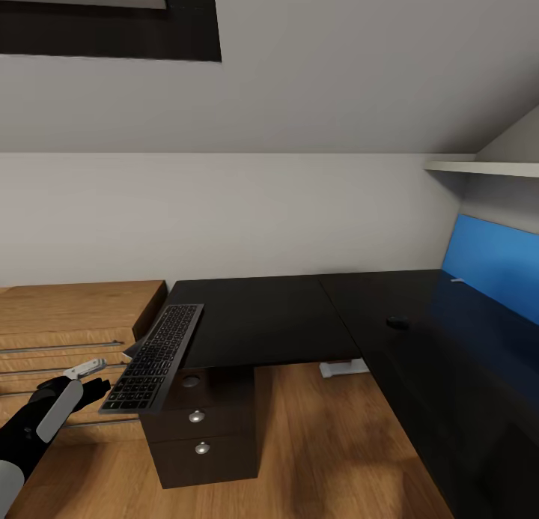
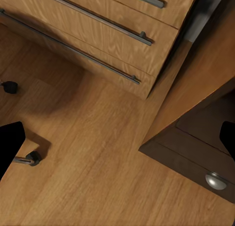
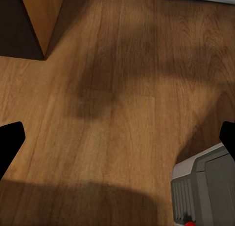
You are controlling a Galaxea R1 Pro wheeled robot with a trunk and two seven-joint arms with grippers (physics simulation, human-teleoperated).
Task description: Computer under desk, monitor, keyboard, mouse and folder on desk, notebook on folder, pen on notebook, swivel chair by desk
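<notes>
The black keyboard (image 1: 156, 356) lies askew over the left front corner of the black desk (image 1: 262, 324), its near end sticking out past the edge. My left gripper (image 1: 93, 383) hovers just left of that near end. In the left wrist view the left gripper (image 2: 117, 143) is open, its fingertips (image 2: 11, 143) wide apart over bare floor. A small black mouse (image 1: 397, 323) sits further right on the desk. A slim pale pen (image 1: 457, 280) lies by the blue back panel (image 1: 490, 260). My right gripper (image 3: 117, 138) is open above the floor, beside a grey vented computer case (image 3: 208, 187).
A light wooden drawer cabinet (image 1: 67, 324) stands left of the desk, close to my left arm. The black drawer pedestal (image 1: 201, 422) is under the desk corner. Black chair casters (image 2: 32, 158) rest on the wooden floor. A white desk foot (image 1: 343, 368) stands to the right of the pedestal.
</notes>
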